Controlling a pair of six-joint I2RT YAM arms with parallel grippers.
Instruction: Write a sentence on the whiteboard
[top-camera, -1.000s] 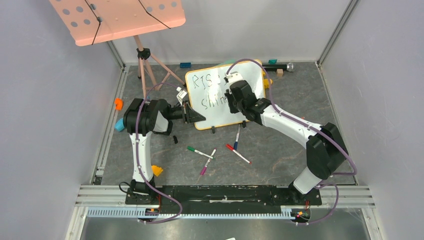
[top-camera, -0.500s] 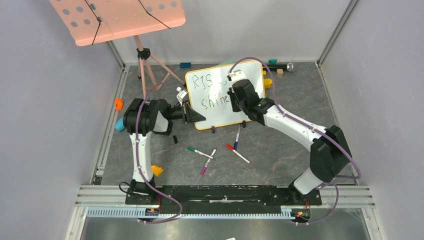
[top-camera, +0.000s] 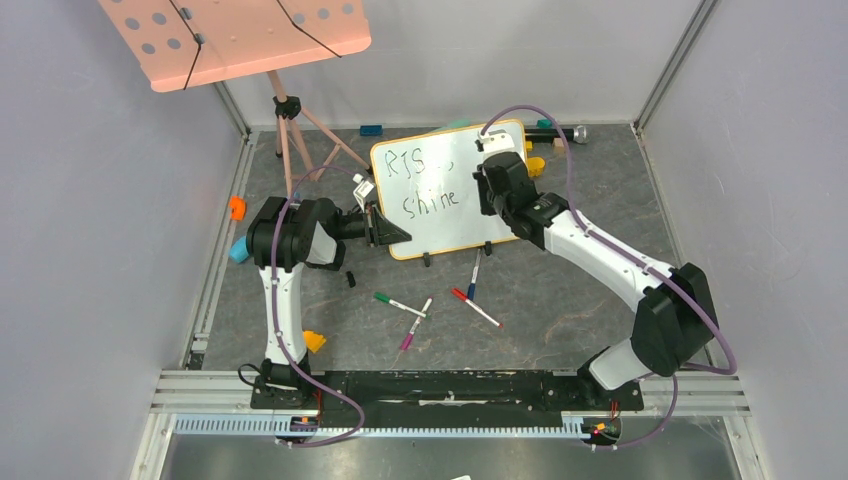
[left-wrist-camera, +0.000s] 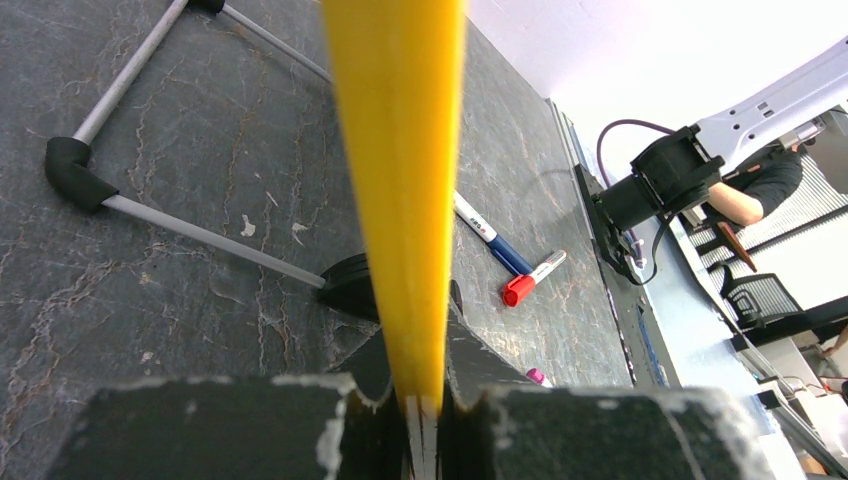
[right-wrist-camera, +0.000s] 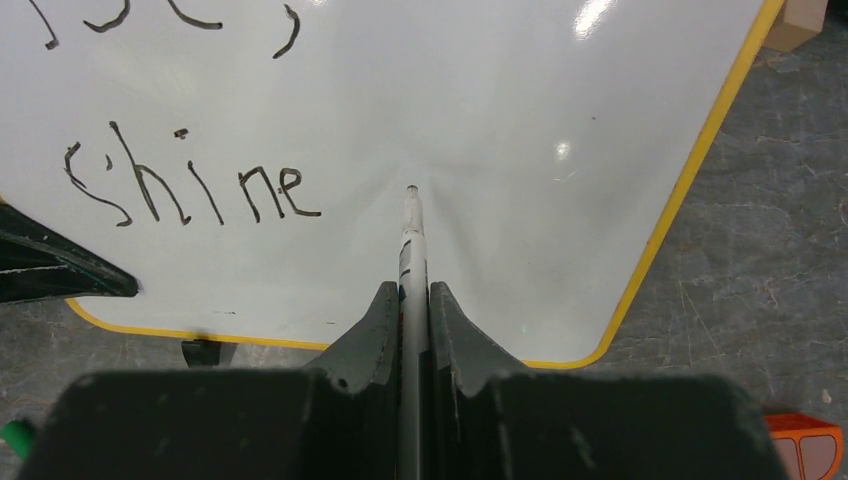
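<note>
Yellow-rimmed glossy white whiteboard (top-camera: 450, 228): left tool (left-wrist-camera: 425, 400) clamps rim, steadying it for writing.
Thin grey marker (right-wrist-camera: 411, 235): right tool (right-wrist-camera: 414, 300) pinches it, tip aimed right of dark handwritten sentence (right-wrist-camera: 195, 190).

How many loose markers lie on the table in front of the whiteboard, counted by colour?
Green marker: 1
Pink marker: 1
Red marker: 1
Blue marker: 1
Total: 4
</note>
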